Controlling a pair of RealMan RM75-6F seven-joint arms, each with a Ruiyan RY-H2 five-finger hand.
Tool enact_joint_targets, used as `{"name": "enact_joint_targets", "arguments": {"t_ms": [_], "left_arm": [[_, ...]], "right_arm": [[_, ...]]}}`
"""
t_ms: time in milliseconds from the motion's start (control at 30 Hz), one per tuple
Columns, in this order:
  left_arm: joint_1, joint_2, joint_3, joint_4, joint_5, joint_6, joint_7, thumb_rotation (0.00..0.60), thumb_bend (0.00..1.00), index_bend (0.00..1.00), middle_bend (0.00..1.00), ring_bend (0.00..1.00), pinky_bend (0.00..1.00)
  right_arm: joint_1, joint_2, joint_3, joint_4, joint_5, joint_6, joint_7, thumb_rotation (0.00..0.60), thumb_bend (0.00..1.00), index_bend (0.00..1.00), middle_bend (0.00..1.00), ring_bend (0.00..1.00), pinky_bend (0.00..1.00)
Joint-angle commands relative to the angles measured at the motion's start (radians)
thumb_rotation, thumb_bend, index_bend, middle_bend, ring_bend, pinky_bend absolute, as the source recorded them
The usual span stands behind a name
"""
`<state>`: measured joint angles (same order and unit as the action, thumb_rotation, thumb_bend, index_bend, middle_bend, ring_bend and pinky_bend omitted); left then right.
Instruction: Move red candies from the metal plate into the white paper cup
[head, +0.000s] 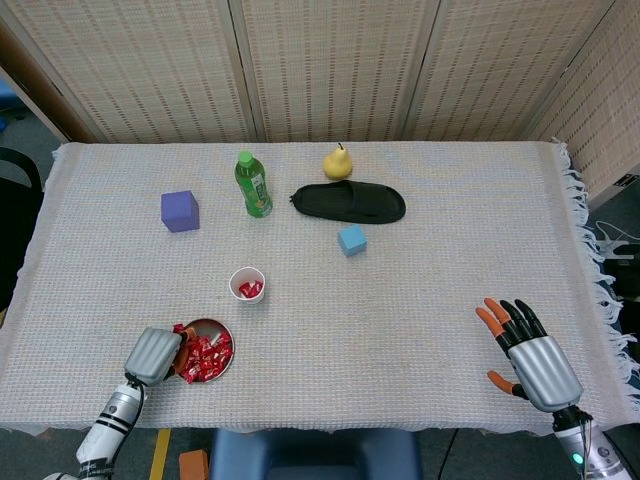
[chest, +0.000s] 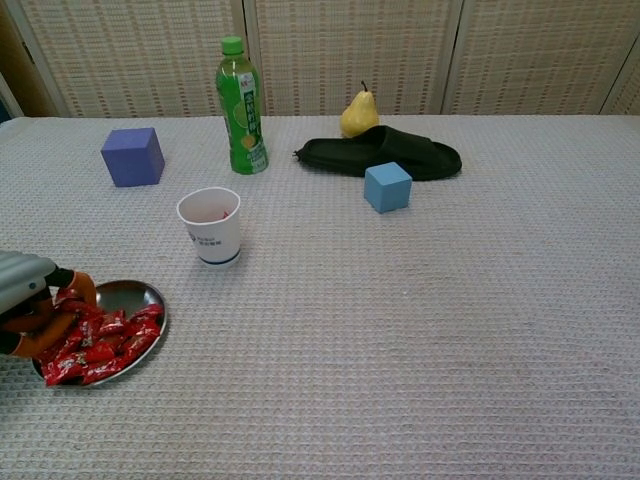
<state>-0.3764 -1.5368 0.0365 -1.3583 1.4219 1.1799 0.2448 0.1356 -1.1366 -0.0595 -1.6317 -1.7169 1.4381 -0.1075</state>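
The cup (chest: 210, 226) carries a small dark printed mark on its side, too small to read; the green bottle (chest: 241, 107) has a label with print that also cannot be made out. The cup stands upright near the middle-left of the surface (head: 450, 250), with a few red candies inside it in the head view. The plate (chest: 135, 297) sits close to the near edge, below and left of the cup, with the candies (chest: 100, 345) piled in it. The left robot hand (head: 153, 355) rests at the plate's left rim, fingers curled down into the pile; whether they pinch a candy cannot be told. The right robot hand (head: 527, 352) lies near the near right corner, fingers spread, holding nothing. A purple cube (head: 180, 211), pear (head: 337, 162), slipper (head: 349, 202) and blue cube (head: 351, 240) sit farther back, leaving open cloth between cup and plate.
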Motion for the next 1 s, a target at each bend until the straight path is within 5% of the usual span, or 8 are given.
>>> {"name": "enact_joint_targets", "arguments": {"t_ms": [33, 667, 1000], "left_arm": [[0.004, 0.009, -0.003, -0.013, 0.013, 0.016, -0.006, 0.6, 0.69, 0.56, 1.0, 1.0, 1.0], [-0.05, 0.105, -0.119, -0.162, 0.03, 0.061, 0.035, 0.6, 0.68, 0.57, 1.0, 1.0, 1.0], [-0.161, 0.036, -0.217, -0.188, -0.049, -0.021, 0.142, 0.6, 0.68, 0.56, 1.0, 1.0, 1.0]], "right_arm": [[0.0, 0.001, 0.001, -0.001, 0.001, 0.0, 0.0, 0.6, 0.1, 0.0, 0.0, 0.0, 0.0], [0.008, -0.002, 0.006, -0.004, 0.026, -0.031, -0.013, 0.6, 0.1, 0.0, 0.0, 0.0, 0.0], [0.016, -0.004, 0.012, -0.006, 0.047, -0.053, -0.021, 0.6, 0.1, 0.0, 0.0, 0.0, 0.0]]}}
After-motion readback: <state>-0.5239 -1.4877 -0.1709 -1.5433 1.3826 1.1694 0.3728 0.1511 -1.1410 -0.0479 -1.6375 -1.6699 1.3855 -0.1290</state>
